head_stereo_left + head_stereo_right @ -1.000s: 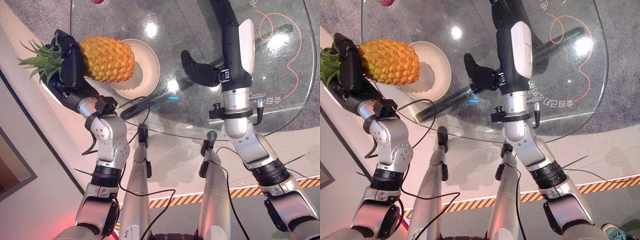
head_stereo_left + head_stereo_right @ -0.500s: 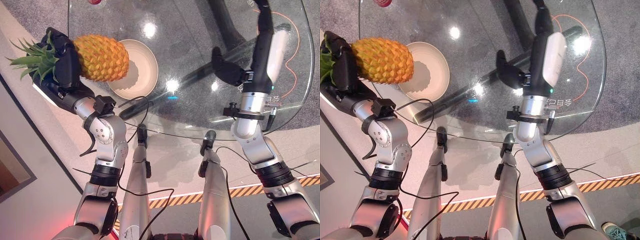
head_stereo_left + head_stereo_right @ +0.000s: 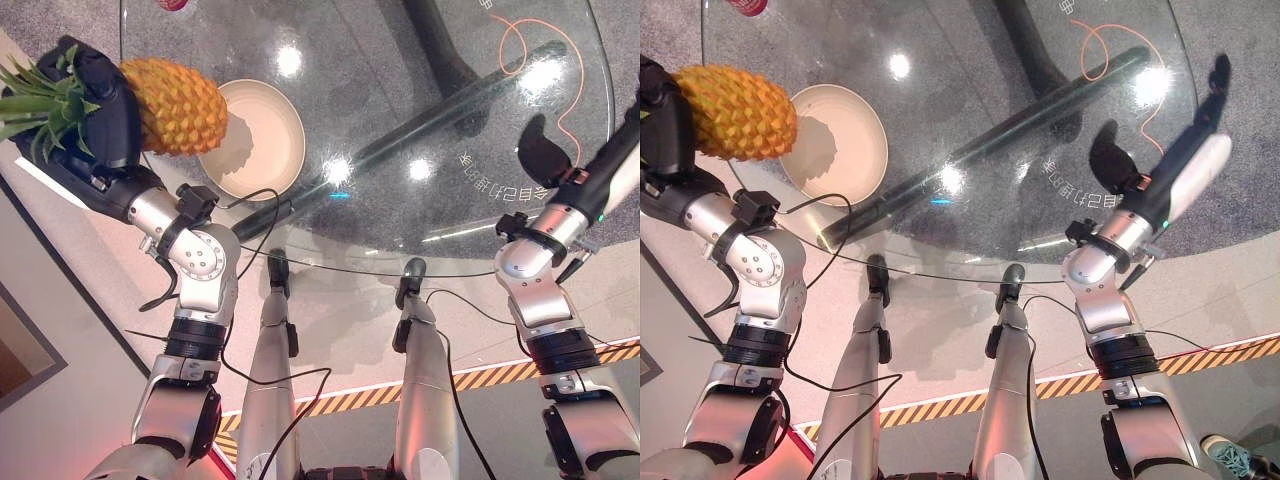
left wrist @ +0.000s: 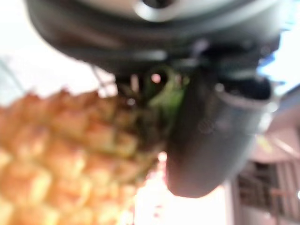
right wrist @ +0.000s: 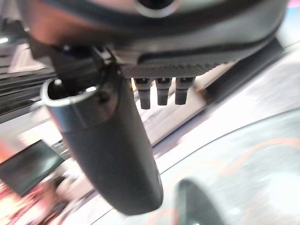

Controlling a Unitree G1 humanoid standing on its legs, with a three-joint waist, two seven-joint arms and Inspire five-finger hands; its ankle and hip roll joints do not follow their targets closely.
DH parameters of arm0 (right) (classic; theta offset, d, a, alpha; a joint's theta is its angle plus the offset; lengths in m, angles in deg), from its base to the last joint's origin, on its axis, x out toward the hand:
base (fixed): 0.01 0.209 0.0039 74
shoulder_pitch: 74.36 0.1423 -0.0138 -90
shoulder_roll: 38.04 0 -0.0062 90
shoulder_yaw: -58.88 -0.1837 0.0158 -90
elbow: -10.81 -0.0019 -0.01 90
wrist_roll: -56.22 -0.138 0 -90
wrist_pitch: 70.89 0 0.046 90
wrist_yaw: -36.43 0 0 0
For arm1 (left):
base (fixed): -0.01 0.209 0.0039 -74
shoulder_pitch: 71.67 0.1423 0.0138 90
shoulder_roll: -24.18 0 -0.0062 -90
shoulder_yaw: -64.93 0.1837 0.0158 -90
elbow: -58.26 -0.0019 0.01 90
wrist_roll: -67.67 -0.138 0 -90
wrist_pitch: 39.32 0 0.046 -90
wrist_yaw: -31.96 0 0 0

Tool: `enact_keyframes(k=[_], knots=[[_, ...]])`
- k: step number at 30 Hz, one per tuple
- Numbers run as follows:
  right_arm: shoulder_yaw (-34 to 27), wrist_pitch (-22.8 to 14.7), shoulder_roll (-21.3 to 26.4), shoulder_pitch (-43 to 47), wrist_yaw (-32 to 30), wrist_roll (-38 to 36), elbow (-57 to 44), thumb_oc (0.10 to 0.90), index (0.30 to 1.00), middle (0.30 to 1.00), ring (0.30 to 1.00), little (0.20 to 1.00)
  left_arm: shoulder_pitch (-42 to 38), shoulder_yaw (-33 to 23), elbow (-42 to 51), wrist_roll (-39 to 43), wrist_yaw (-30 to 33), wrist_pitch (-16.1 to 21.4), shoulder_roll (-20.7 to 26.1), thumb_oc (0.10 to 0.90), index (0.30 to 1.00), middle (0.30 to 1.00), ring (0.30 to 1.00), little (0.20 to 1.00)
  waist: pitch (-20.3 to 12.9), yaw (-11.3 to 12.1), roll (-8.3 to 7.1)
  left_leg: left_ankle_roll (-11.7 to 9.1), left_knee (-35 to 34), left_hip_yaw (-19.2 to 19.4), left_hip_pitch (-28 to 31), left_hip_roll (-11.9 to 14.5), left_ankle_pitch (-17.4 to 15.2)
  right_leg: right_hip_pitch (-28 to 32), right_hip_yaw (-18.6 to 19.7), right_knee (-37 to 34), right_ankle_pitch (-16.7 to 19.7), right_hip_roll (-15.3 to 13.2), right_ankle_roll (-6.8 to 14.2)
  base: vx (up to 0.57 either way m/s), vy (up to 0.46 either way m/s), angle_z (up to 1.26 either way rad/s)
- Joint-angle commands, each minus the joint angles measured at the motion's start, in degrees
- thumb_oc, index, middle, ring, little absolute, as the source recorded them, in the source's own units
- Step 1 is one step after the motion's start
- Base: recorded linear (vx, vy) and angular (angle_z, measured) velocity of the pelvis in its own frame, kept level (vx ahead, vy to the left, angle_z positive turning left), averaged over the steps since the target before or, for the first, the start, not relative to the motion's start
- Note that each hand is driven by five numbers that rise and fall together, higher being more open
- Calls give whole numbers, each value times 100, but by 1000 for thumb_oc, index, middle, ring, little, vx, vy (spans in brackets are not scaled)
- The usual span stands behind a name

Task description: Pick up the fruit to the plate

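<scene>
Round glass table (image 3: 400,120), red object (image 3: 172,4) at far edge

Glass table (image 3: 420,110) glossy; plate (image 3: 270,150) smooth matt; pineapple (image 3: 175,92) rough, scaly.

1. The pineapple (image 3: 172,105) has its leafy crown cut off by the left eye view's edge.
2. The left hand (image 3: 100,110) hides the fruit's crown end; its fingers there cannot be made out.
3. The left wrist view shows the pineapple blurred.
4. The red object (image 3: 172,4) is cropped at the table's (image 3: 400,120) far edge, unidentifiable.
</scene>
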Motion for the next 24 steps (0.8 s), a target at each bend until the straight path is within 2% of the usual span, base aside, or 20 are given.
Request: enact_keyframes(k=[1,3,7,11,13,16,18,20,24], knots=[[-571,-683,253,229,-622,-575,31,800,900,900,900,900,-771,-117,231,-936,203,791,614,100,300,300,300,200,-138,93,-189,127,243,14,90,-19,-400,182,-245,-545,400,239,-223,-7,-23,-6],[-628,-937,238,287,-718,-1045,523,800,900,900,900,900,-910,-44,-8,-1038,272,806,696,100,300,300,300,200,-138,104,-187,126,236,6,88,-17,-401,188,-259,-544,393,250,-233,-6,-20,-5],[-660,-1186,237,454,-813,-1718,1264,800,900,900,900,900,-1113,87,-333,-1175,359,862,800,100,300,300,300,200,-138,130,-174,121,248,-4,61,-16,-411,165,-274,-538,392,257,-244,-6,-19,-4],[-699,-1492,264,561,-674,-2786,2199,800,900,900,900,900,-1283,228,-676,-1363,485,893,915,100,300,300,300,200,-138,159,-165,95,283,-8,106,4,-471,225,-298,-503,334,265,-249,-2,-4,-1],[-690,-1435,283,602,-644,-2862,2481,800,900,900,900,900,-1355,294,-780,-1428,549,892,963,100,300,300,300,200,-138,169,-161,96,288,-15,101,2,-470,224,-301,-497,334,272,-255,0,0,0],[-701,-1354,359,735,-414,-3380,3162,800,900,900,900,900,-1523,426,-970,-1436,553,856,1023,100,300,300,300,200,-138,183,-149,101,306,-28,58,8,-471,192,-301,-478,325,285,-268,0,0,0],[-742,-1340,404,804,-182,-3608,3579,800,900,900,900,900,-1627,489,-1113,-1324,487,884,1071,100,300,300,300,200,-138,190,-144,117,305,-32,-12,5,-417,132,-300,-486,373,287,-284,0,0,0],[-742,-1282,412,812,65,-3904,4148,800,900,900,900,900,-1681,599,-1254,-1229,385,847,1080,100,300,300,300,200,-138,214,-150,118,351,-54,16,22,-500,167,-299,-455,317,308,-271,-5,-48,0],[-688,-1031,452,837,280,-3938,4641,800,900,900,900,900,-1771,727,-1452,-1130,247,823,1097,100,300,300,300,200,-138,207,-166,132,382,-65,-16,27,-517,151,-292,-455,322,341,-277,-7,-9,0]])
